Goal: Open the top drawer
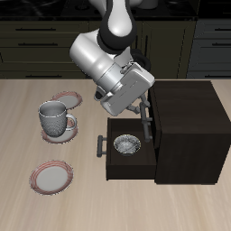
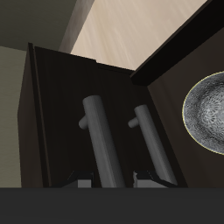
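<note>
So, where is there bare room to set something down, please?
Free: the cabinet top and the table between the front plate and the cabinet. Crowded: around the mug and back plate; a bowl occupies the open drawer.

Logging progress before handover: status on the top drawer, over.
End effector open, above the cabinet, off the handle. Top drawer pulled out, bowl inside. Nothing in the way.

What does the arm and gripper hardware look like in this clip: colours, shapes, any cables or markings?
The arm is glossy silver-white with rounded, bulbous links and a black joint band near the top. The gripper has a boxy light-grey body and slim dark-grey fingers. No cables or markings are visible. The wrist view shows only small dark and pale parts at the frame edge.
</note>
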